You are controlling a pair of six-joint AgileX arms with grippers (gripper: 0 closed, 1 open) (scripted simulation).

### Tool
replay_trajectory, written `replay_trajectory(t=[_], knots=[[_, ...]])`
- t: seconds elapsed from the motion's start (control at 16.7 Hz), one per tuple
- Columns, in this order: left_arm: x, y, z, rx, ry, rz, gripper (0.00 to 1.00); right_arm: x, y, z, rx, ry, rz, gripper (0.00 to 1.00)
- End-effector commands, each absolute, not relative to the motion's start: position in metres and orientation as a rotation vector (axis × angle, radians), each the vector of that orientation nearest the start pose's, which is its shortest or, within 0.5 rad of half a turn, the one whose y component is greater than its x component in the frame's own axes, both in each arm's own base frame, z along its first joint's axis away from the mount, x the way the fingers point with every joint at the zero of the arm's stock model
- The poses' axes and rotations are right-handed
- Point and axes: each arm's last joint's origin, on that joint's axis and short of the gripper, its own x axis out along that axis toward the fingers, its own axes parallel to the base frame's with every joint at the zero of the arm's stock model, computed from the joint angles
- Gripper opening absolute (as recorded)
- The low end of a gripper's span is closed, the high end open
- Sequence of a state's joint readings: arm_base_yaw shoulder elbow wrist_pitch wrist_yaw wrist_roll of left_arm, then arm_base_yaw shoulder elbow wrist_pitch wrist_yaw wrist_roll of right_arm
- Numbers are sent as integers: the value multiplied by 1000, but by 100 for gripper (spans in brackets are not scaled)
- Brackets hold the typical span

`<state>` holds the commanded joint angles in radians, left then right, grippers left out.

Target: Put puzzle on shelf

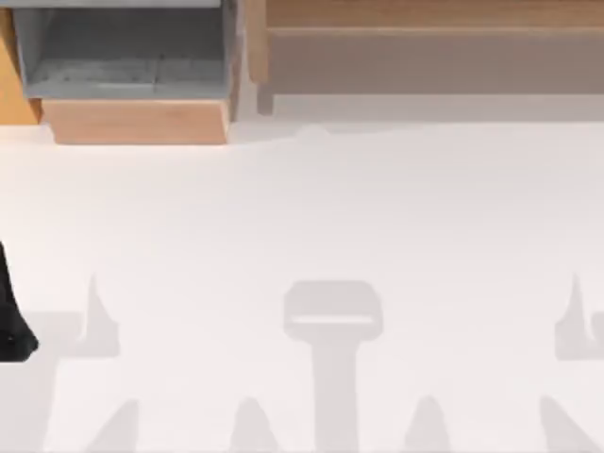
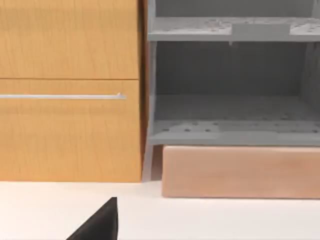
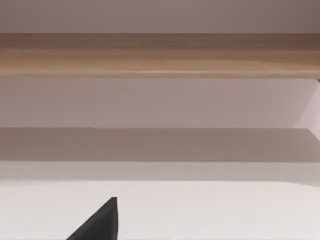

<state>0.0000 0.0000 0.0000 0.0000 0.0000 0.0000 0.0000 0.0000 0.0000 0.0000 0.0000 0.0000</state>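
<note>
The left tool (image 1: 11,316) showed as a black shape at the far left edge of the desk (image 1: 311,217) in the top view, towards the near side. In the left wrist view a single black finger tip (image 2: 102,222) poked up over the white surface; with one tip on show, I could not tell how far the tool was open, and nothing could be seen in its hold. The right wrist view gave the same: one black tip of the right tool (image 3: 102,222) above the white desk, its opening not to be judged and nothing visibly gripped.

Ahead of the left tool stood the grey-lined box (image 2: 230,90) with its pale wooden front (image 2: 240,172), resting on the desk at the back left. Just beside it, touching on its left, was an orange-brown wooden cabinet (image 2: 70,90) with a thin silver handle bar (image 2: 62,96).

Ahead of the right tool ran the shelf (image 3: 160,55), a long light-brown board across the back right of the desk, with a grey-brown recessed face (image 1: 434,61) beneath it and a wooden side post (image 1: 257,42) at its left end, near the box.

The puzzle could not be placed from these views.
</note>
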Motion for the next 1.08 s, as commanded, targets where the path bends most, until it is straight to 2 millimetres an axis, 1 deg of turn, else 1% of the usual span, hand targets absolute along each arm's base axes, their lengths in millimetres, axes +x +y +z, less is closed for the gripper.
replay_trajectory(t=[0.3, 0.48, 0.6, 0.72, 0.84, 0.96, 1.08], knots=[[108, -1, 164, 38, 18, -7, 100, 106, -1, 160, 0, 0, 0, 100], [117, 1, 176, 133, 50, -20, 100, 106, -1, 160, 0, 0, 0, 100], [128, 4, 189, 224, 67, -30, 100, 106, -1, 160, 0, 0, 0, 100], [145, 8, 203, 331, 77, -40, 100, 106, -1, 160, 0, 0, 0, 100], [168, 15, 218, 452, 79, -48, 100, 106, -1, 160, 0, 0, 0, 100], [198, 25, 229, 583, 75, -55, 100, 106, -1, 160, 0, 0, 0, 100], [232, 39, 234, 720, 67, -59, 100, 106, -1, 160, 0, 0, 0, 100]])
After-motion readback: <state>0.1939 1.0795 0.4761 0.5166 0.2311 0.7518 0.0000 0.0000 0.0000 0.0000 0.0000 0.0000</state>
